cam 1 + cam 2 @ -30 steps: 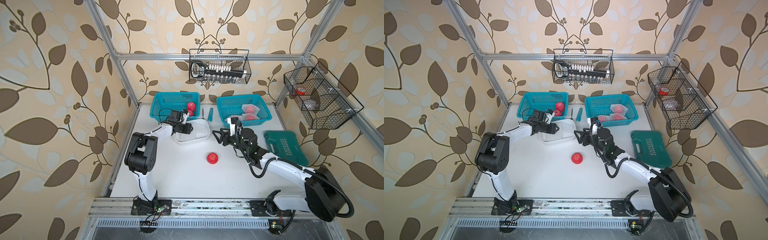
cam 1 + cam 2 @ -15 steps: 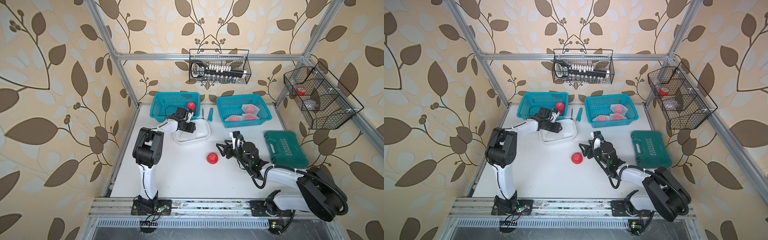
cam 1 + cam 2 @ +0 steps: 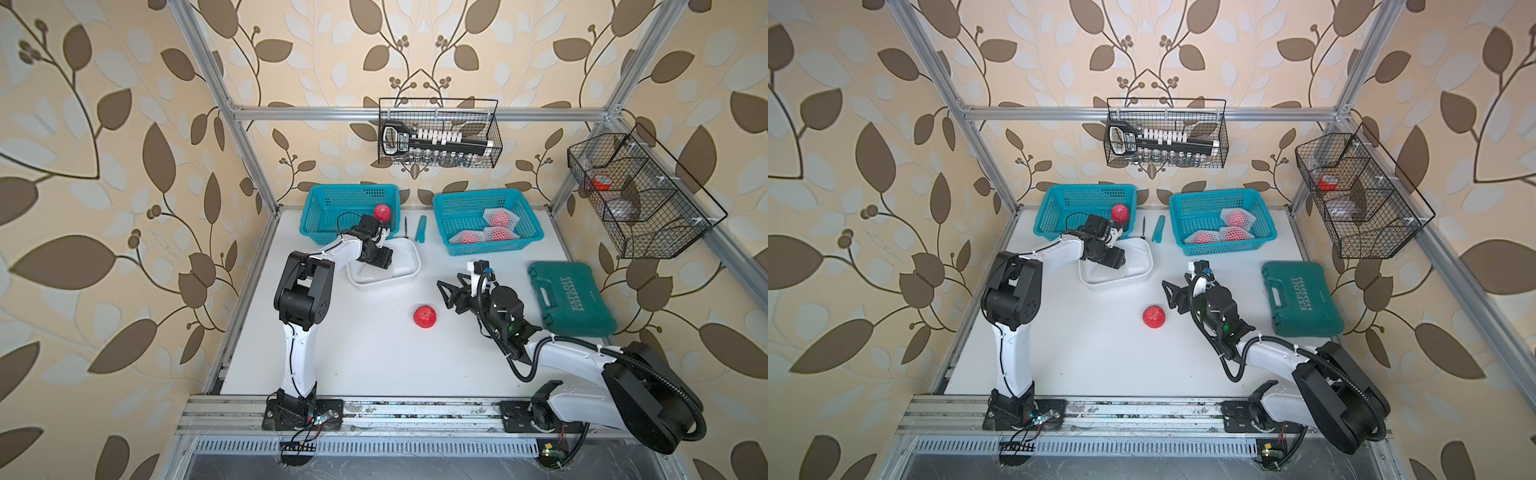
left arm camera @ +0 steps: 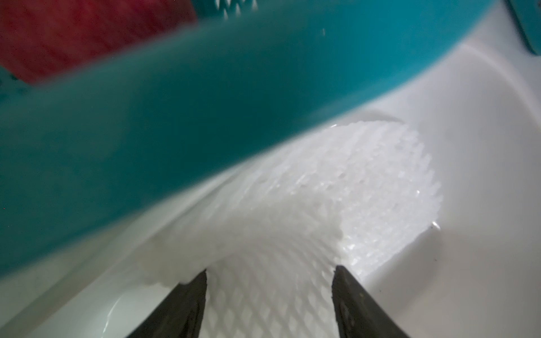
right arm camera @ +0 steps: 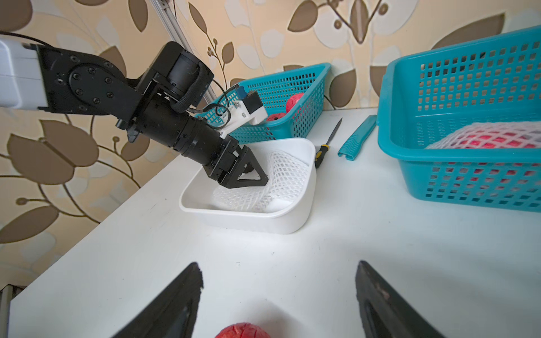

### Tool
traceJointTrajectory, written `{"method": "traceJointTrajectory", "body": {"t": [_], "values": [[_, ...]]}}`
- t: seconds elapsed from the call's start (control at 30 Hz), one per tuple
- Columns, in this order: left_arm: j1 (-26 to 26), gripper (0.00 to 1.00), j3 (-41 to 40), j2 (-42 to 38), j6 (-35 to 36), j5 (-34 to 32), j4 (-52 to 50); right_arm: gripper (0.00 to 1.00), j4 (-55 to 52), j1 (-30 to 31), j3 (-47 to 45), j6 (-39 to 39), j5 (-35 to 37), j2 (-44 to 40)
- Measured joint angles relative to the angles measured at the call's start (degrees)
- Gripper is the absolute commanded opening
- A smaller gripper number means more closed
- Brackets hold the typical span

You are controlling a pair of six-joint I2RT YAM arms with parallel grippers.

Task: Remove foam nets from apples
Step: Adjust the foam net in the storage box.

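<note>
A bare red apple (image 3: 425,316) (image 3: 1153,316) lies mid-table, and its top shows low between my right fingers in the right wrist view (image 5: 241,332). My right gripper (image 3: 444,294) (image 3: 1168,295) (image 5: 278,275) hangs open just right of it, touching nothing. My left gripper (image 3: 380,266) (image 3: 1115,266) (image 5: 259,175) (image 4: 269,272) reaches into the white tub (image 3: 386,284), jaws apart over an empty foam net (image 5: 285,175) (image 4: 322,204) lying there. Three netted apples (image 3: 500,216) sit in the right teal basket (image 3: 465,245). Another bare apple (image 3: 382,212) rests in the left basket (image 3: 328,208).
A green tool case (image 3: 571,299) lies right of my right arm. A small screwdriver (image 3: 405,226) and a teal handle piece (image 3: 421,228) lie between the baskets. Black wire baskets hang on the back wall (image 3: 438,133) and the right wall (image 3: 636,195).
My right gripper has drawn back from beside the tub toward the front and now sits by the bare apple, jaws wider. My left gripper has dipped lower into the tub and spread over the net.
</note>
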Motion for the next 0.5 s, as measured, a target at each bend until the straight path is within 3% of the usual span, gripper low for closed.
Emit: {"method": "traceJointTrajectory", "body": {"t": [0.07,0.2,0.5], "values": [[0.0,0.76,0.2,0.0,0.2,-0.3,-0.5,0.84,0.0,0.0,0.0,0.0,0.3,0.0],[-0.4,0.98,0.7,0.0,0.0,-1.3,-1.7,0.85,-0.1,0.0,0.0,0.0,1.2,0.0],[-2.1,0.99,-2.0,-6.3,-1.6,-5.1,-2.1,0.88,-0.5,0.0,0.0,-0.3,3.0,0.0]]}}
